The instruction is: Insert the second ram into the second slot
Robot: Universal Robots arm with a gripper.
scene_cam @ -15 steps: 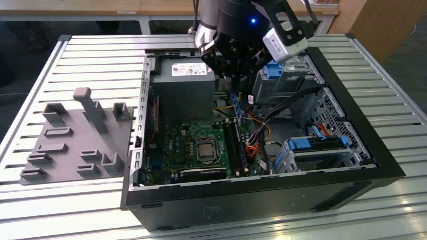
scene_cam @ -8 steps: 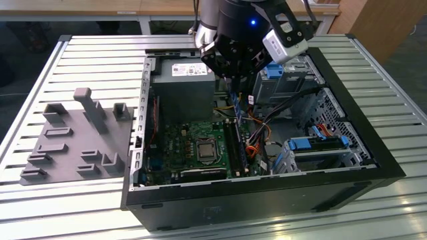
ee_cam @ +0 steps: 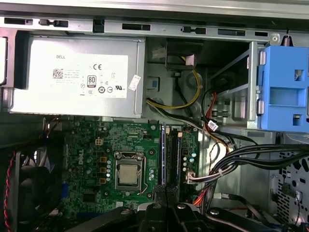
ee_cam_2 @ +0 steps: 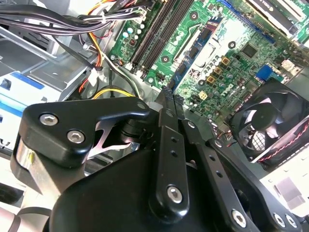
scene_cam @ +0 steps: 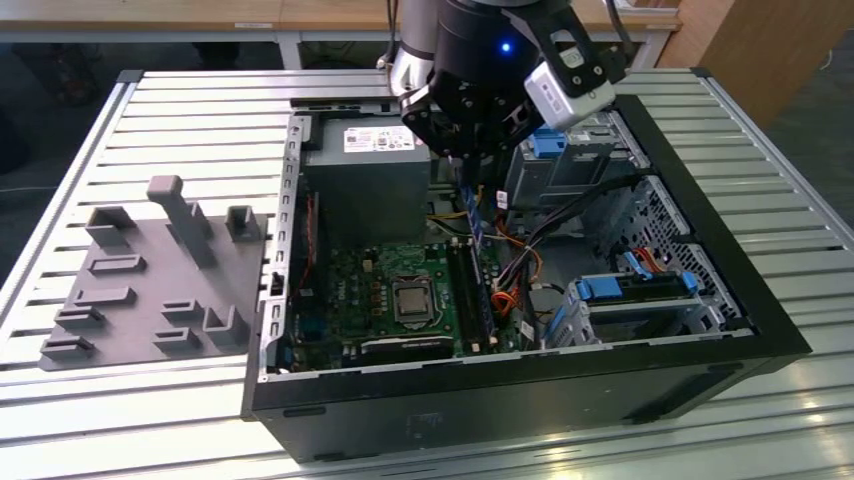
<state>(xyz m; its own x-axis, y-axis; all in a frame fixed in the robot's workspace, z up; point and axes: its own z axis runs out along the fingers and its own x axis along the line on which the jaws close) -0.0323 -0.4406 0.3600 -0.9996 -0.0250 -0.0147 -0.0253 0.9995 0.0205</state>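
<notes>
Claw (scene_cam: 465,160) pinches thin, flat blue ram (scene_cam: 473,212); green motherboard (scene_cam: 350,285) below.

Counter (scene_cam: 174,120): slatted metal
Fixture plate (scene_cam: 147,290): grey, on counter, exterior view's left
Power supply (ee_cam: 72,77): silver, labelled
Fan (ee_cam_2: 270,123): black
Drive-bay clip (ee_cam: 285,92): blue
Cable bundle (ee_cam: 260,154): black

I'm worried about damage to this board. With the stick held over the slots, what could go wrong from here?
The gripper holds the second ram above the memory slots. If it is tilted or off line, it may jam on a slot's edge. The cables lie close beside the slots and could snag it.
</notes>
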